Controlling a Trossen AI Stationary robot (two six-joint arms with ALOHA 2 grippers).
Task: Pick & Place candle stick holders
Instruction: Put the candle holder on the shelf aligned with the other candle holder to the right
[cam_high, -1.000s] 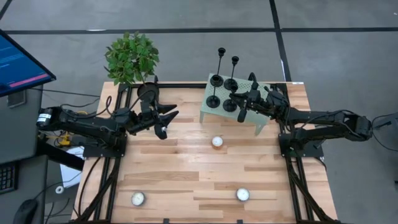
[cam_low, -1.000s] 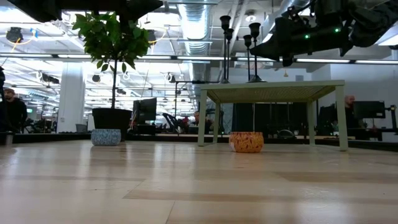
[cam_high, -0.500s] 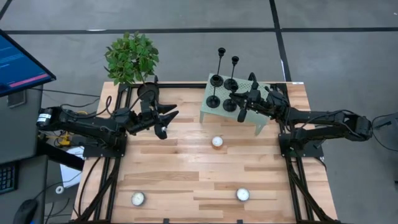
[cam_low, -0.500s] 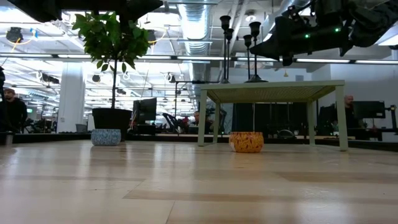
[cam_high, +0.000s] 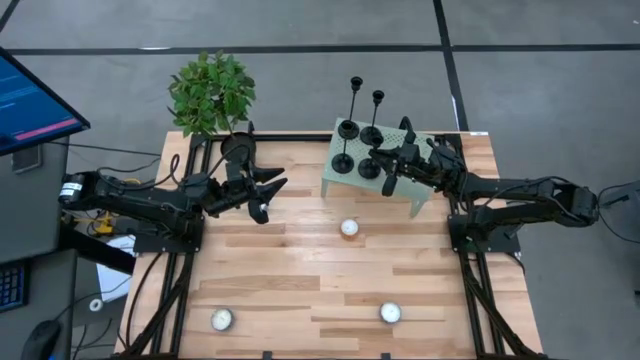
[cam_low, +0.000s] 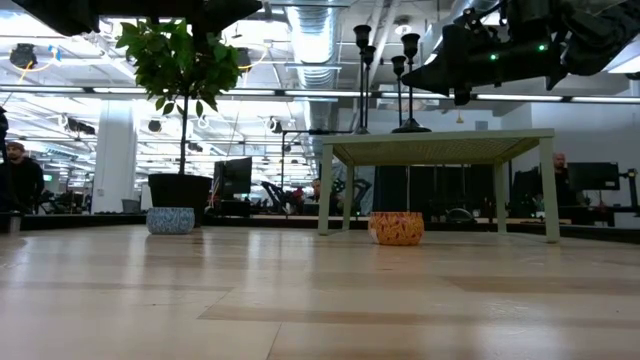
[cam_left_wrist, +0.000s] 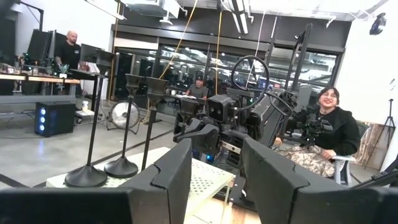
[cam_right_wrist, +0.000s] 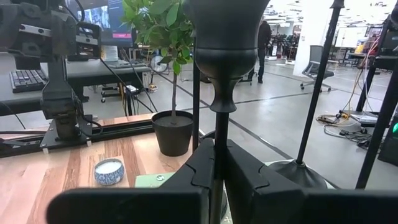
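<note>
Several black candle stick holders stand by their disc bases on a small pale green table (cam_high: 415, 140) at the far right: two tall ones (cam_high: 347, 128) (cam_high: 371, 135) and a shorter one (cam_high: 343, 163). My right gripper (cam_high: 384, 168) is shut on another holder (cam_right_wrist: 227, 37) over that table; it also shows in the low view (cam_low: 398, 66). My left gripper (cam_high: 270, 195) hangs open and empty above the table's far left, near the plant pot; its fingers (cam_left_wrist: 168, 180) stand apart. My right gripper pinches the holder's thin stem (cam_right_wrist: 219, 134) between its two fingers, below the cup top. The fingers come level from the table's right side and lie across the stem. The holder stands upright; the fingers hide its base, so I cannot tell whether it rests on the green table.
A green plant (cam_high: 210, 92) in a black pot (cam_high: 237, 148) stands at the far left. Tealights lie on the wood top at the middle (cam_high: 349, 228), near right (cam_high: 390, 313) and near left (cam_high: 221, 320). People sit beyond the table (cam_left_wrist: 329, 127).
</note>
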